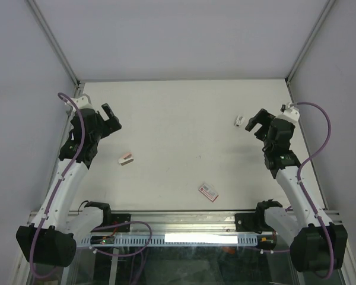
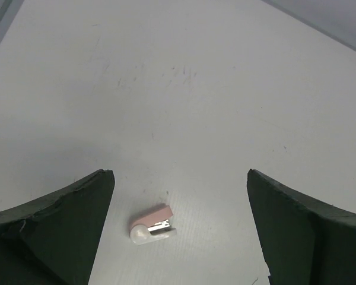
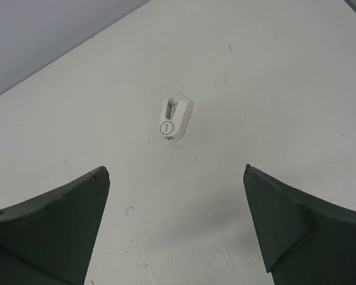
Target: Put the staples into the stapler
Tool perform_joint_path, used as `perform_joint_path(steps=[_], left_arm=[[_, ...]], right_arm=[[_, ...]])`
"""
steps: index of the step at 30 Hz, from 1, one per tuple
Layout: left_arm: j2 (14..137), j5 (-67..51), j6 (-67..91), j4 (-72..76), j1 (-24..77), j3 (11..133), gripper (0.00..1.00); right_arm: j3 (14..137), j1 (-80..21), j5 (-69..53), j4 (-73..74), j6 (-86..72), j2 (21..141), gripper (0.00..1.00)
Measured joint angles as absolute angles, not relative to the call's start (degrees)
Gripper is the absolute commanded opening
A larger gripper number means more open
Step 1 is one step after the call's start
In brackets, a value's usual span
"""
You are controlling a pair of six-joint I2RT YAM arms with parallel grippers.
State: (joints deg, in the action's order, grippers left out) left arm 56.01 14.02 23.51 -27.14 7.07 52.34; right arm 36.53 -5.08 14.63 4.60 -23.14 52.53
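While the left gripper (image 1: pixel 111 117) stands wide and empty near the pink stapler (image 1: pixel 126 158) and the right gripper (image 1: pixel 255 121) likewise beside the white stapler (image 1: pixel 240 121), the staples (image 1: pixel 208 192) lie well apart from both.

On the bench (image 1: pixel 184 119): one white, red-labelled box of staples (image 1: pixel 208 191); one pink-and-white mini stapler (image 1: pixel 126 158); one small white oblong device (image 1: pixel 240 121); three loose items in all; two robot arms, the left arm (image 1: pixel 62 184) and the right arm (image 1: pixel 298 190).
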Motion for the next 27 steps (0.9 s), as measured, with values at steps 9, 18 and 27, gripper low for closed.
perform_joint_path(steps=[9, 18, 27], left_arm=[[54.28, 10.92, 23.49, -26.55, 7.05, 50.68, 0.99], [56.42, 1.58, 22.46, -26.33, 7.07, 48.58, 0.99], [56.23, -4.67, 21.54, -23.44, 7.07, 46.13, 0.99]], right_arm=[[35.83, -5.06, 9.19, 4.56, -22.24, 51.37, 0.99], [35.70, -6.28, -9.34, 4.62, -22.70, 52.88, 0.88], [35.68, -24.43, -12.19, 14.96, -26.17, 58.65, 0.82]])
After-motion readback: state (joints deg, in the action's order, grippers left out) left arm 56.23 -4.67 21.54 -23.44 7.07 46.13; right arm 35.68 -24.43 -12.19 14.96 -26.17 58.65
